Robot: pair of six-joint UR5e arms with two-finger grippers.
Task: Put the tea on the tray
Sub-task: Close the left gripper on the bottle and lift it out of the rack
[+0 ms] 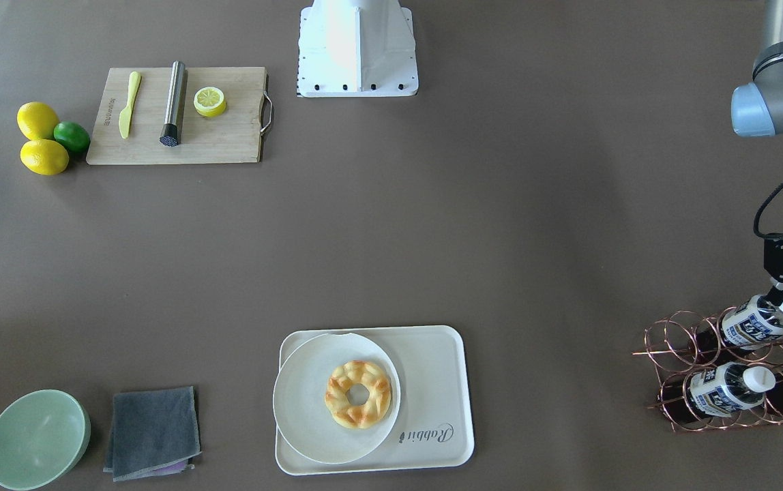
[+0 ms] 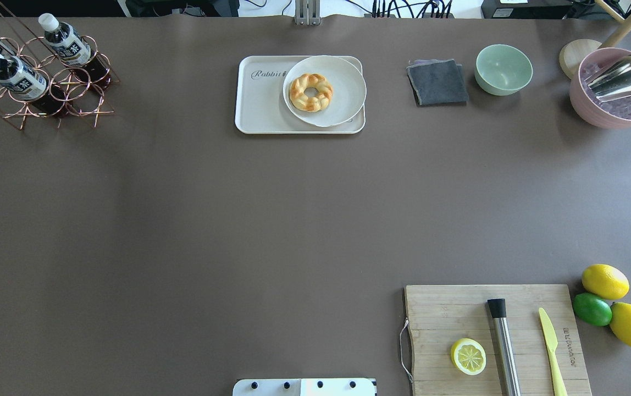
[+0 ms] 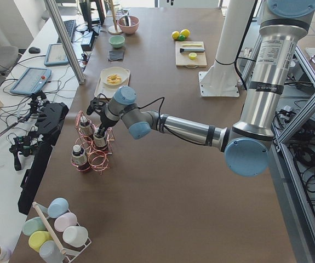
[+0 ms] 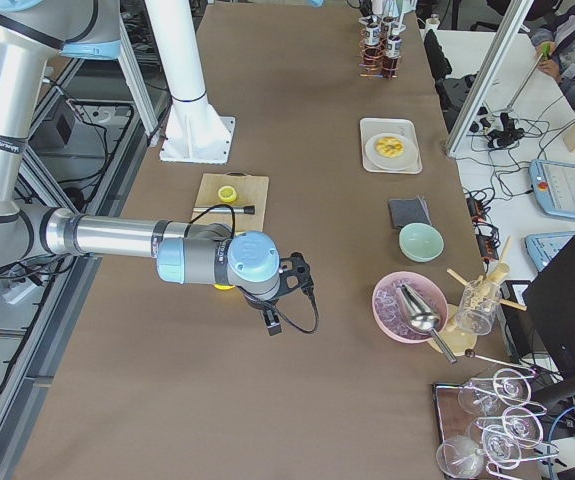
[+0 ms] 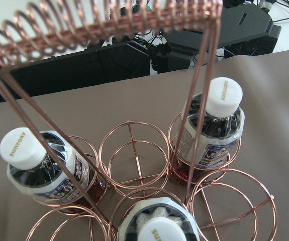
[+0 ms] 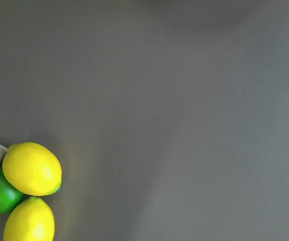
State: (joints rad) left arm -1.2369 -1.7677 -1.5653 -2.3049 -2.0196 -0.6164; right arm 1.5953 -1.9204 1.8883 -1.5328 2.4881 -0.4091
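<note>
Tea (image 1: 753, 322) sits in the copper rack (image 1: 670, 352); the tray (image 1: 432, 382) holds a plate (image 1: 303, 409).

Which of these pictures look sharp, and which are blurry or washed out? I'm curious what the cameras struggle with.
Front-facing view: glare washes out the robot's white base. Left wrist view: the rack's coiled handle and the nearest tea bottle's cap are blurred, probably too close to the lens, while the far bottle's cap lettering is crisp. Right wrist view: even light, soft shadow beside the lemons.

"SUNTORY" on the white caps (image 5: 223, 95) of the tea bottles (image 5: 210, 143), grey script "Rabbit" on the tray (image 2: 263, 110)
</note>
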